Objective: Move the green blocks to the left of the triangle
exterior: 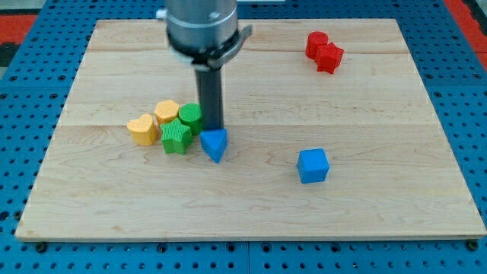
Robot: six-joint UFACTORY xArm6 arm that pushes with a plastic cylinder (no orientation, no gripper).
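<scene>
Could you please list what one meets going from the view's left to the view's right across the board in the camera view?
Yellow heart block → green star block → blue triangle → blue cube. The other clustered blocks and the two red blocks overlap, so I leave them out.

Count of blocks on the wooden surface (pixel 380 106): eight in all.

Green, two: a star-shaped block (pixel 176 137) and a rounder one (pixel 190 116), partly behind the rod.

Yellow, two: a heart-shaped block (pixel 141 129) and a rounded one (pixel 167 111); its exact shape is unclear.

Blue, two: one triangle (pixel 214 144) and one cube (pixel 313 165).

Red, two: a pair touching near the view's top right, one (pixel 316 43) rounder, the other (pixel 330 57) star-like.

Rods, one, ending in my tip (pixel 215 131).
</scene>
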